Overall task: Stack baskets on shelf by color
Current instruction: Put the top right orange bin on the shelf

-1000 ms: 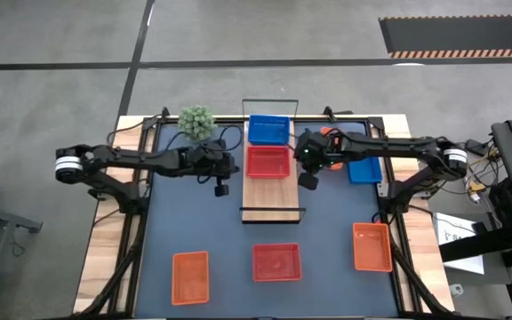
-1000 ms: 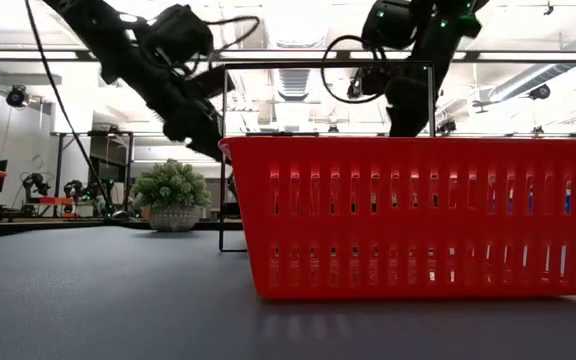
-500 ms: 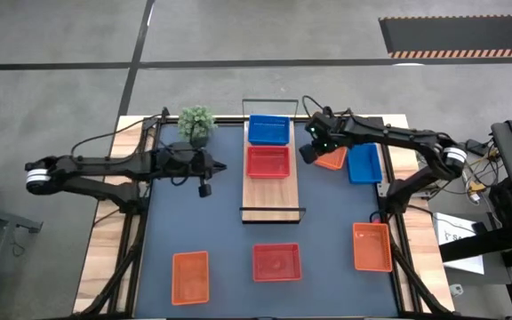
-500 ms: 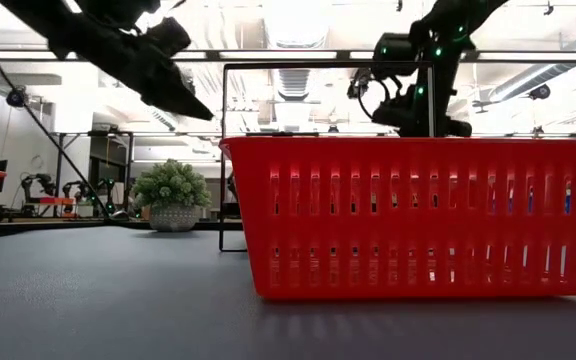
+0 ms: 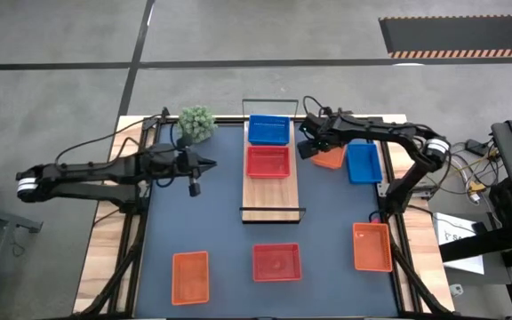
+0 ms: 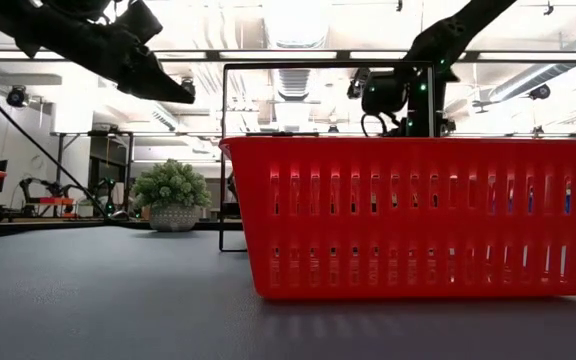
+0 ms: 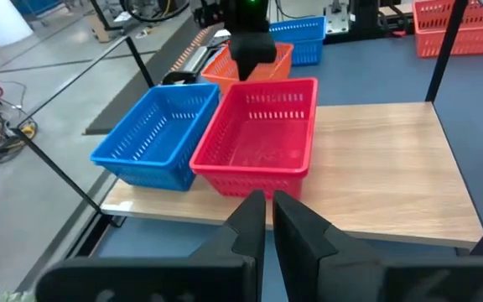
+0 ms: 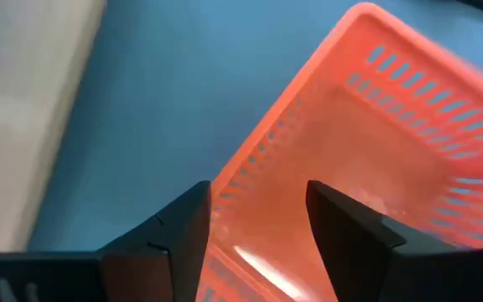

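The orange basket (image 5: pixel 330 159) sits on the mat just right of the shelf (image 5: pixel 270 188). Your right gripper (image 5: pixel 308 148) hovers spread over its rim; lower, then pinch. The left gripper (image 5: pixel 194 185) waits pinched shut, empty.

Mat-covered table (image 5: pixel 203 222) with a wooden shelf (image 5: pixel 270 194)

Blue basket (image 5: pixel 268 130) and red basket (image 5: pixel 268 162) sit on the shelf's far end; other baskets and a plant (image 5: pixel 197 123) on the mat.

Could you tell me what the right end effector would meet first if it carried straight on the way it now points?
Most likely the wall of the orange perforated plastic basket, which its open right end effector straddles.
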